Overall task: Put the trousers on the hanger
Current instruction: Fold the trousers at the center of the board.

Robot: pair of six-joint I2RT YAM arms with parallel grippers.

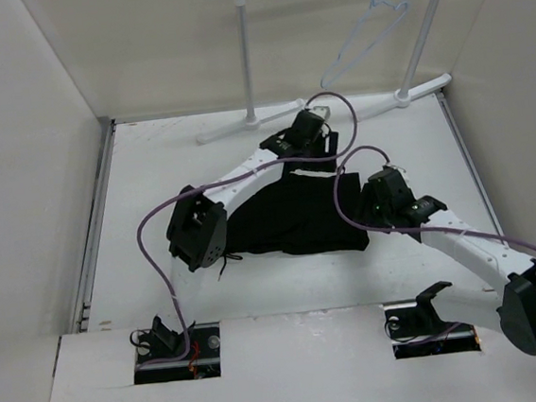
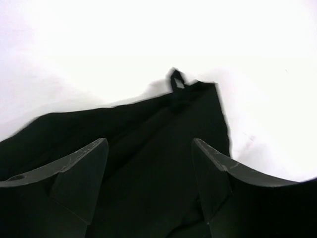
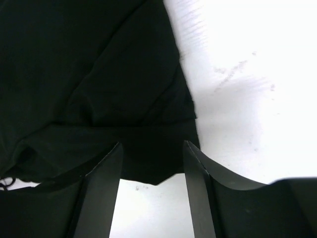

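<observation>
Rack (image 1: 248, 60), white tube, stands at the far edge of the counter (image 1: 151, 174). The hanger (image 1: 367, 41) hangs from its top rod by the hook, tilted, with nothing on it.

The trousers (image 1: 294, 219) lie in a dark heap at mid-counter, well apart from the hanger and between the two wrists.

Left arm (image 1: 238, 180): elbow bent low at the near left, just beside the cloth's left edge. The forearm runs diagonally up and right over the trousers, wrist at their far edge and near the rack's foot. A purple cable (image 1: 155, 259) loops off it. Left fingers (image 2: 79, 168) stand wide apart, black fabric showing below the gap and nothing pinched. A small cloth loop (image 2: 176, 80) sticks out from the fabric's far edge onto bare counter.

Right arm (image 1: 462, 244): elbow folded far out at the near right, forearm angling back up and left, wrist at the right edge of the trousers. Right fingers (image 3: 101, 188) are parted at a moderate width. A corner of the trousers lies flat under the gap, with bare counter to its right. No cloth is gripped.
</observation>
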